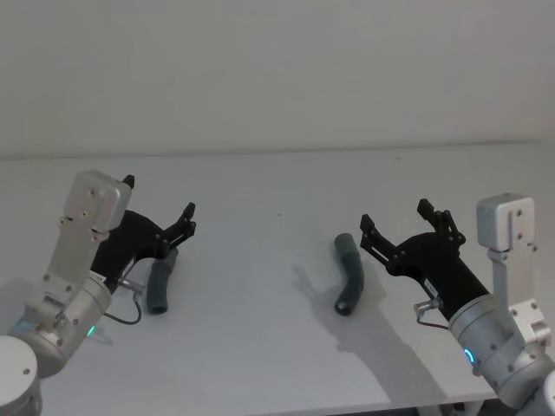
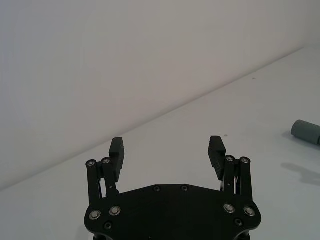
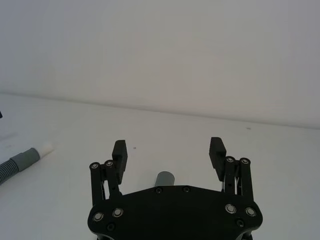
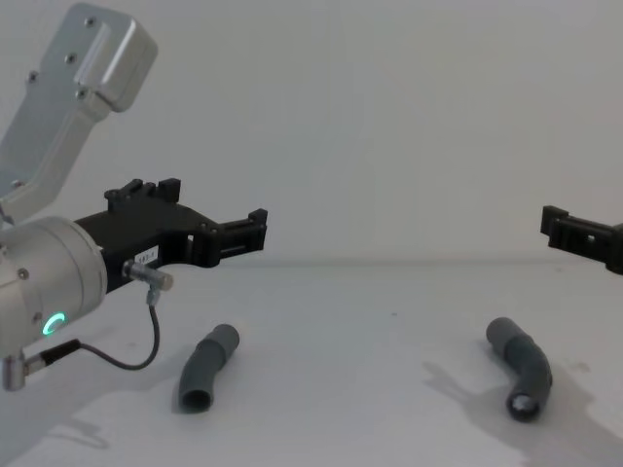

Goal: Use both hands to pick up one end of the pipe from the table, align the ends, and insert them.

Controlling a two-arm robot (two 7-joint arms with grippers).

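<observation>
Left gripper point(image 1: 158, 199) and right gripper point(image 1: 396, 214), black plastic, both hover with jaws wide, gripping nothing. On the matt table point(image 1: 260, 182), bent ribbed dark-grey tubes lie well apart: left pipe piece point(image 1: 159, 286) under the left gripper, right pipe piece point(image 1: 349, 273) near the right one.

Table point(image 1: 260, 186): bears two pipe pieces, well apart.
Left piece point(image 1: 159, 290): lies flat on the table's left part, beneath the left gripper point(image 1: 160, 198), which hangs above its far end.
Right piece point(image 1: 349, 284): lies flat, right of centre.
Right gripper point(image 1: 395, 214): above the table, near the right piece, to its right.
Wall point(image 1: 277, 69): behind the table's far edge.
</observation>
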